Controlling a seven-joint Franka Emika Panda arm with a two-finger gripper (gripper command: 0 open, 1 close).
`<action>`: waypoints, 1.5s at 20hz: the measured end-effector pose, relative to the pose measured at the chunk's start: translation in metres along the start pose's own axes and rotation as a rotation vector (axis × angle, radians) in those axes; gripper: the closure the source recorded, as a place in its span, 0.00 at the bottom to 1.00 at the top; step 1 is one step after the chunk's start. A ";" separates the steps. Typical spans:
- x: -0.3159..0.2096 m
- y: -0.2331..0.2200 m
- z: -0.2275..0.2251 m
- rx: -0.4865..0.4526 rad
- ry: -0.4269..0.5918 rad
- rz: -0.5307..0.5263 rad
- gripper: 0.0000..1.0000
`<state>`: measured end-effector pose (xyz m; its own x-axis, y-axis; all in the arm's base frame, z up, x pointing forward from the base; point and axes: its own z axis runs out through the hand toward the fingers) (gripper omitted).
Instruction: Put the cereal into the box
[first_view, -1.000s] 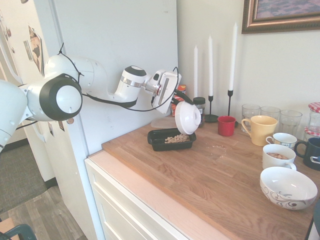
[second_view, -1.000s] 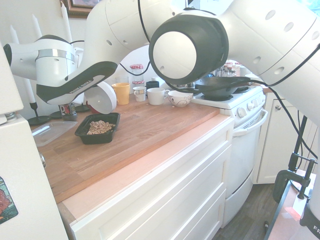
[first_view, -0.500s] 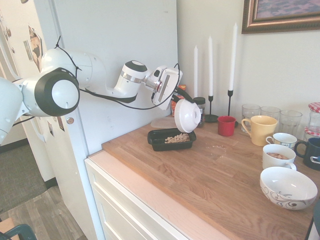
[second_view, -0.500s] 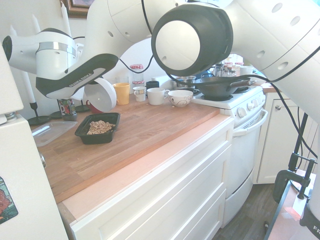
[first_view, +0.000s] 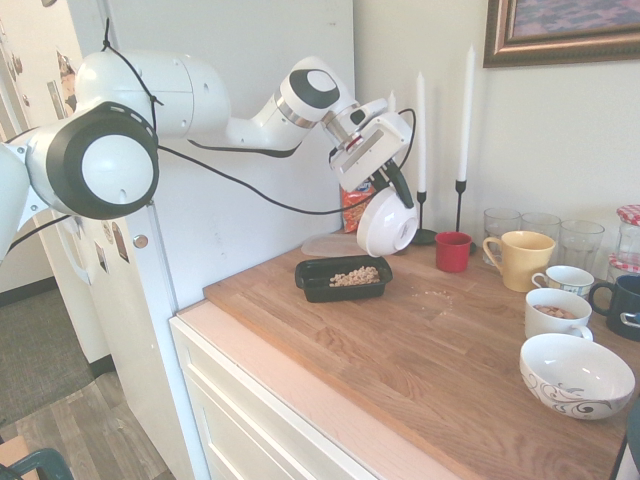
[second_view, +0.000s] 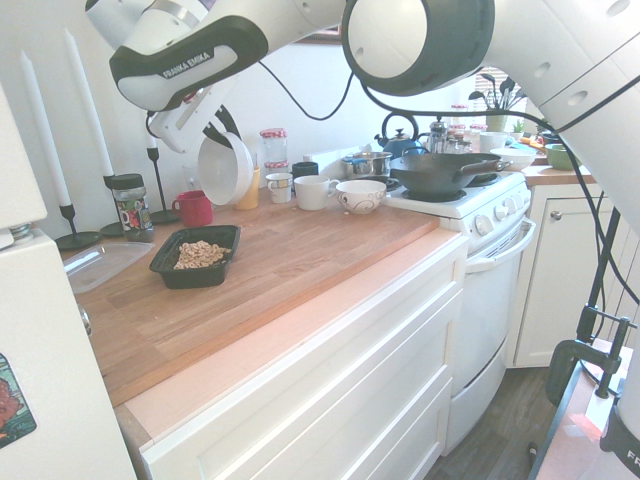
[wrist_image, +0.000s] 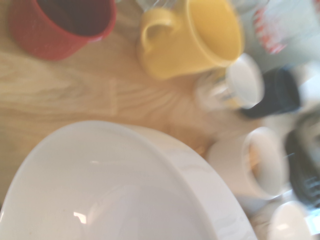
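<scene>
Bowl (first_view: 387, 222) now higher, beyond box (first_view: 343, 278)

Wrist view blurred; white bowl (wrist_image: 125, 190) cut off at edge.

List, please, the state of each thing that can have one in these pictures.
gripper: shut on white bowl
white bowl: held tilted above the counter, looks empty
box: open, holds cereal
candles: upright, unlit
red cup: upright

Arm (first_view: 200, 105) extended high over counter, wrist angled steeply downward. Gripper (first_view: 398, 192) clamped on rim of tilted bowl (first_view: 386, 224), held clear of surface.
</scene>
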<state>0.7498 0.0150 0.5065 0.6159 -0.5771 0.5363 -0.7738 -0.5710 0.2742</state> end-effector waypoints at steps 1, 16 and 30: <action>0.003 0.004 0.004 0.026 -0.053 0.010 1.00; 0.052 0.086 0.113 0.469 -0.643 0.171 1.00; 0.042 0.158 0.234 0.639 -0.824 0.277 1.00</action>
<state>0.6881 -0.2359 0.3855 0.5262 -0.8121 -0.2520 -0.8280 -0.4219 -0.3693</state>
